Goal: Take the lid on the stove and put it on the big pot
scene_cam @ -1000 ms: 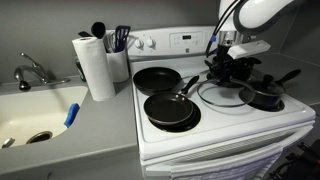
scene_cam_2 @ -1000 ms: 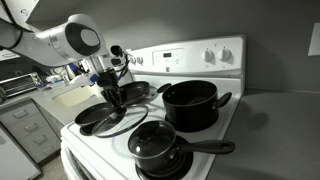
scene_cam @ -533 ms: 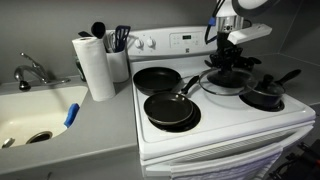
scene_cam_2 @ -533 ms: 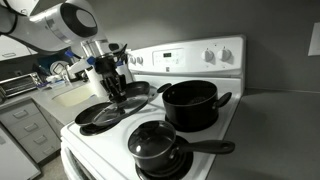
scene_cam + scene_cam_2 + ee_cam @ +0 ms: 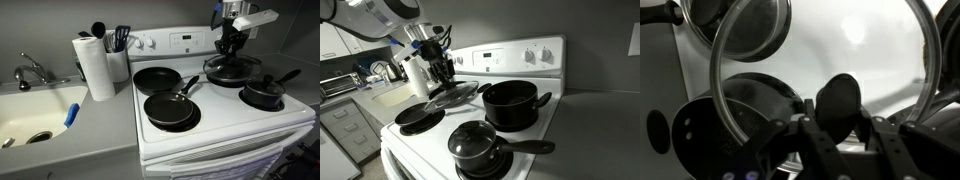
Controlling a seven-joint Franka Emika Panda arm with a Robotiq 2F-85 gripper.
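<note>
My gripper (image 5: 232,47) is shut on the black knob of the clear glass lid (image 5: 232,68) and holds it in the air above the white stove (image 5: 215,125). In an exterior view the gripper (image 5: 442,72) and the slightly tilted lid (image 5: 453,97) hang to the left of the big pot (image 5: 510,104), which is wide, black and uncovered. In the wrist view the knob (image 5: 838,98) sits between my fingers at the gripper (image 5: 838,125), and the lid's metal rim (image 5: 716,80) arcs across the picture.
Two black frying pans (image 5: 157,78) (image 5: 168,108) sit on the stove's burners near the sink side. A lidded long-handled saucepan (image 5: 262,94) (image 5: 475,148) sits at the front. A paper towel roll (image 5: 95,65), a utensil holder (image 5: 119,60) and a sink (image 5: 35,112) stand beside the stove.
The gripper has raised the held lid higher above the stove top, carrying it towards the back of the stove.
</note>
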